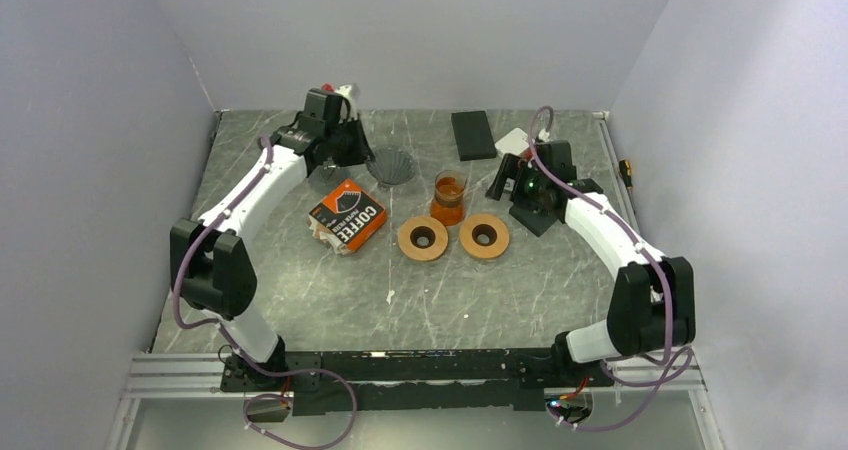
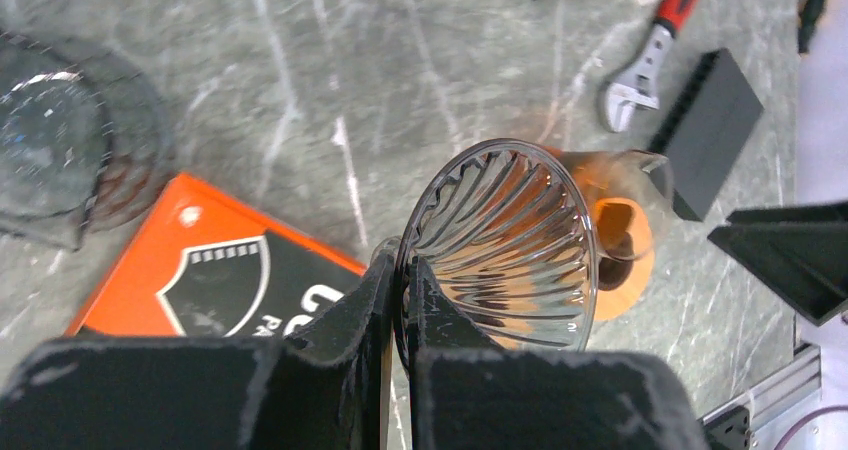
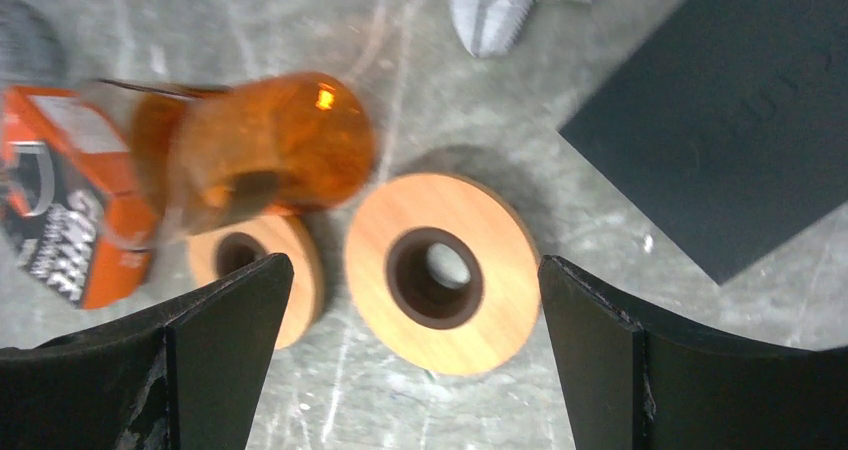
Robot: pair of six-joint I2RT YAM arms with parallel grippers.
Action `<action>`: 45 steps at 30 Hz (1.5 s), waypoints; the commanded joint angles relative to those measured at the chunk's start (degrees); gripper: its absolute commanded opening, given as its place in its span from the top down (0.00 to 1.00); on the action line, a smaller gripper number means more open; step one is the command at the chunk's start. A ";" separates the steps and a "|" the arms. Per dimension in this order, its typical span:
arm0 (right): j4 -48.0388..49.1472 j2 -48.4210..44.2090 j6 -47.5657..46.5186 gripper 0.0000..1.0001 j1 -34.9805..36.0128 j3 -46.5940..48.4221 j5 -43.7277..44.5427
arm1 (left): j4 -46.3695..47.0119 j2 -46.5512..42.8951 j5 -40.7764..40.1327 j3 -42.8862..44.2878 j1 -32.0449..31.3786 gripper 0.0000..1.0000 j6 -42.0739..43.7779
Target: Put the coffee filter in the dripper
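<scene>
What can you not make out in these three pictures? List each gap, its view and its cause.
Filters: none visible; the coffee box hides its contents in the top view.
Wrench: right wrist view, cut off by the top edge.
Grey glass object: left wrist view, blurred, cut by the left edge.
Dripper near side: left wrist view, hidden by the left gripper.

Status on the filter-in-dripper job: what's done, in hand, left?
Done: nothing seated yet; the dripper is empty. In hand: the left claw is shut on the dripper's rim; the right claw is open and empty over a wooden ring. Left: no loose filter shows, so one probably has to come out of the orange coffee box, then go into the dripper.
</scene>
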 commanded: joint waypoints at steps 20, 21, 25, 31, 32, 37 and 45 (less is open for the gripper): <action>-0.36 13.55 -1.04 0.25 -0.40 -5.86 0.33 | 0.53 18.93 6.45 9.39 4.36 1.00 -2.79; -0.37 13.56 -1.13 0.28 -0.35 -5.86 0.48 | 0.43 19.24 6.22 9.54 4.34 1.00 -2.68; -0.24 12.93 -1.87 0.57 -0.30 -5.90 -0.06 | -0.10 20.69 5.97 10.04 4.25 0.98 -2.09; -1.95 12.55 -2.56 0.66 0.20 -4.67 2.57 | -0.70 22.02 6.04 10.09 4.25 0.95 -2.02; -2.31 12.25 -2.70 0.69 0.36 -4.42 2.94 | -0.52 22.03 6.00 9.95 4.25 0.94 -2.03; -4.32 10.48 -3.67 0.77 1.52 -2.90 5.53 | -1.17 22.70 5.30 10.13 4.25 0.80 -1.71; -7.74 6.07 -4.10 0.81 2.33 -0.88 8.45 | -1.77 22.56 5.64 10.30 4.25 0.47 -1.36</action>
